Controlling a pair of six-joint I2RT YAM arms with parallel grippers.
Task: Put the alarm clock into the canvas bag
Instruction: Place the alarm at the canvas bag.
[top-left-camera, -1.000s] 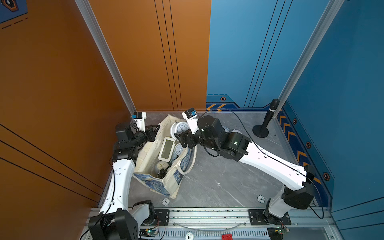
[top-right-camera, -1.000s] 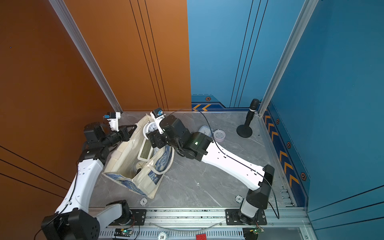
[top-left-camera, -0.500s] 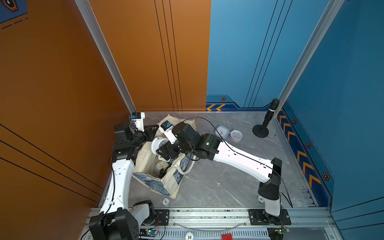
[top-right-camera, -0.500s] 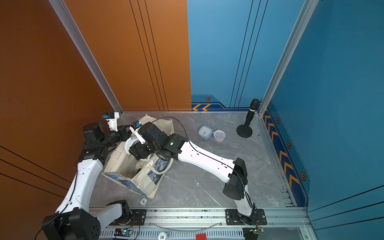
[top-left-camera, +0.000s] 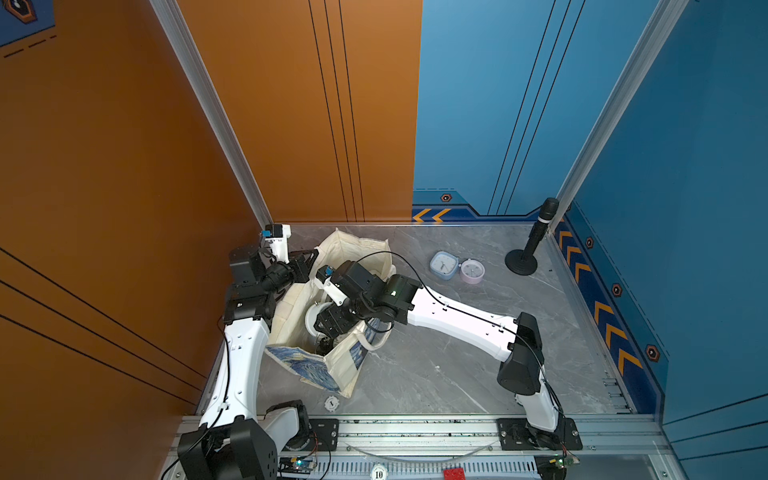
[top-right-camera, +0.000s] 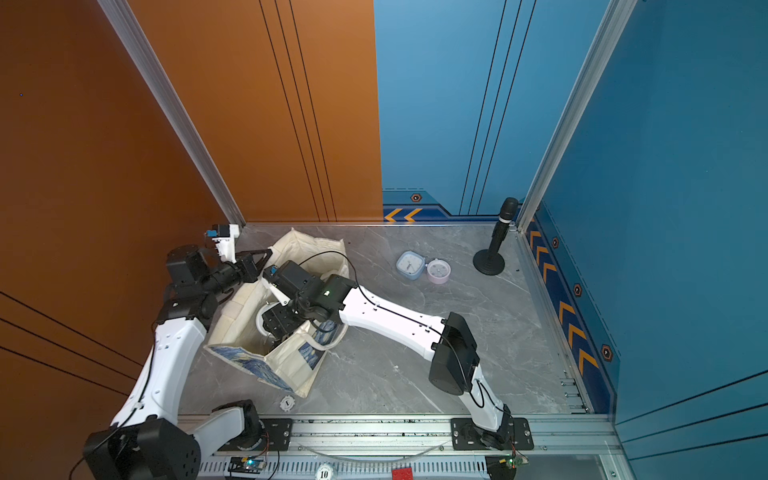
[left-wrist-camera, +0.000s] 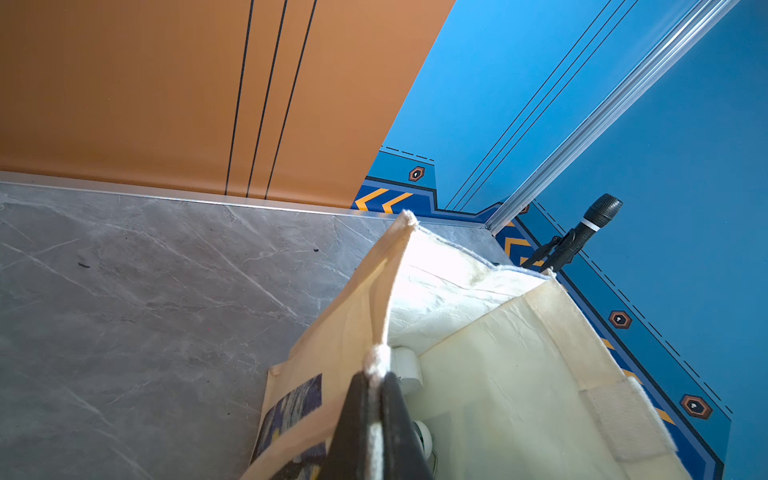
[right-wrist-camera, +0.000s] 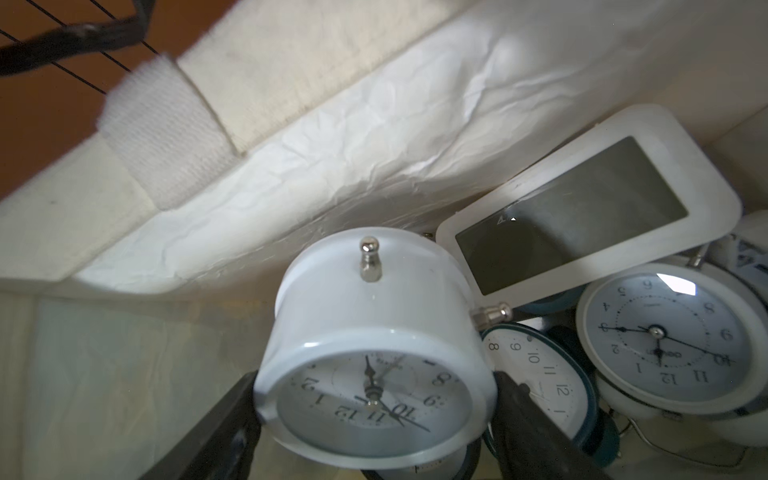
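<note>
Alarm clock (right-wrist-camera: 374, 365), gripped by the right hand (right-wrist-camera: 376, 399), had sunk inside the canvas bag (top-left-camera: 361, 249), its rim pinched by the left hand (left-wrist-camera: 372, 386); seemingly only release remained.

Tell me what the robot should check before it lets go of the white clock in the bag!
1. Bag mouth open: the left gripper is shut on the rim of the canvas bag, holding it open. Ok.
2. Clock inside: the white clock is below the rim, with lining around it. Ok.
3. Grip: the right gripper has a finger on each side of the white clock. Ok.
4. Landing spot: hidden under the clock; the digital clock and a round clock lie close beside it. Cannot tell.
5. All clocks packed: the blue clock and pink clock lie on the table. Not ok.
</note>
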